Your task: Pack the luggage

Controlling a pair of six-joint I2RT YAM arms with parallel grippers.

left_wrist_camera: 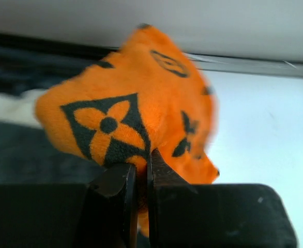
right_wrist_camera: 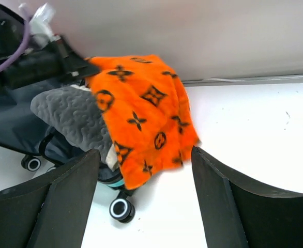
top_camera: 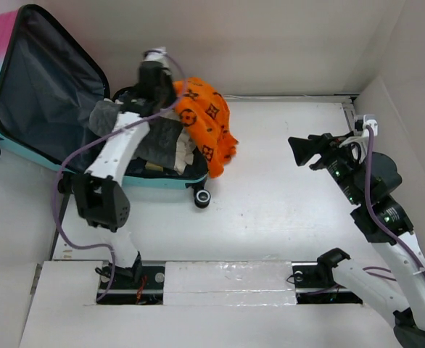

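Note:
The luggage (top_camera: 24,51) lies open at the far left, its lid standing up with the dark lining showing and its teal rim (top_camera: 158,181) towards me. An orange cloth with black emblems (top_camera: 211,127) hangs over the case's right edge onto the table. My left gripper (top_camera: 172,88) is over the case, shut on a fold of this orange cloth (left_wrist_camera: 125,103); in the left wrist view the left gripper (left_wrist_camera: 142,168) pinches it tight. My right gripper (top_camera: 299,151) hovers open at the right, facing the cloth (right_wrist_camera: 141,108) from a distance, nothing between its fingers (right_wrist_camera: 69,191).
A grey quilted cloth (top_camera: 105,116) and other dark and white pieces (top_camera: 170,148) lie inside the case. A suitcase wheel (top_camera: 202,197) sticks out onto the table near the cloth's hanging end. White walls close the table at the back and right.

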